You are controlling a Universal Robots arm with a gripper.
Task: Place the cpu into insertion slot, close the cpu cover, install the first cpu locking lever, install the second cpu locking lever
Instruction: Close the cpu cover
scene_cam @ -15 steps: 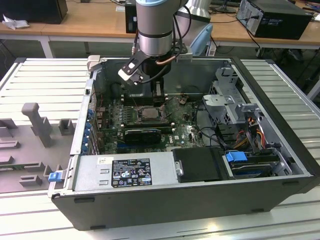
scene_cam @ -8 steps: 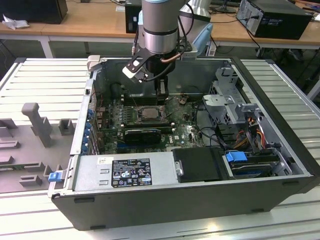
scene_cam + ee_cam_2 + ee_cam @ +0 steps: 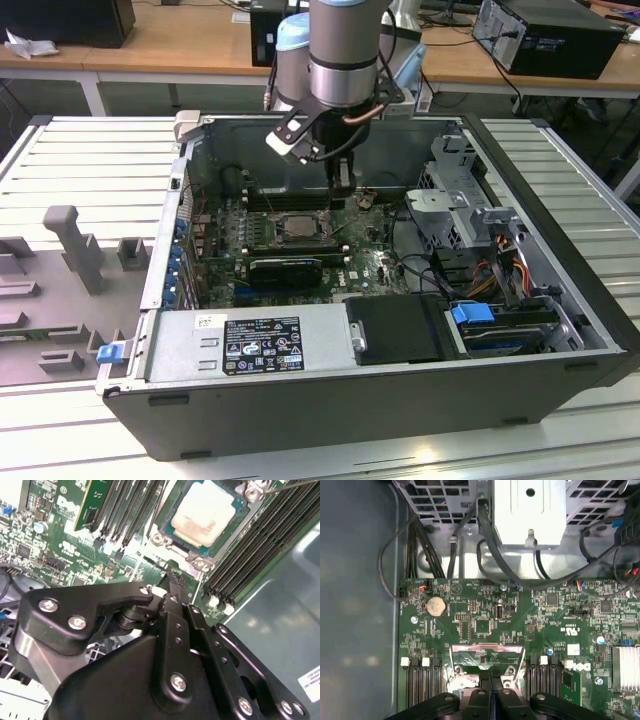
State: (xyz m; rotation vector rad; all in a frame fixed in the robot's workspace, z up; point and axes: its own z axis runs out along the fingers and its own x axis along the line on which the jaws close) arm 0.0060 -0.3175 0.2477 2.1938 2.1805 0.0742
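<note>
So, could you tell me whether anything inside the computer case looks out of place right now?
Nothing looks damaged or spilled. The chip lies square in its socket, though its top is blotchy. The metal cover is flipped open, with the shut pincer right at it.

My gripper (image 3: 172, 580) matte black, silver screws. Motherboard (image 3: 485, 610) green with fine pale tracing; on it cpu (image 3: 205, 515) pale beige-silver, memory slots (image 3: 260, 545) black with white tabs, coin cell (image 3: 435, 606) silver.
</note>
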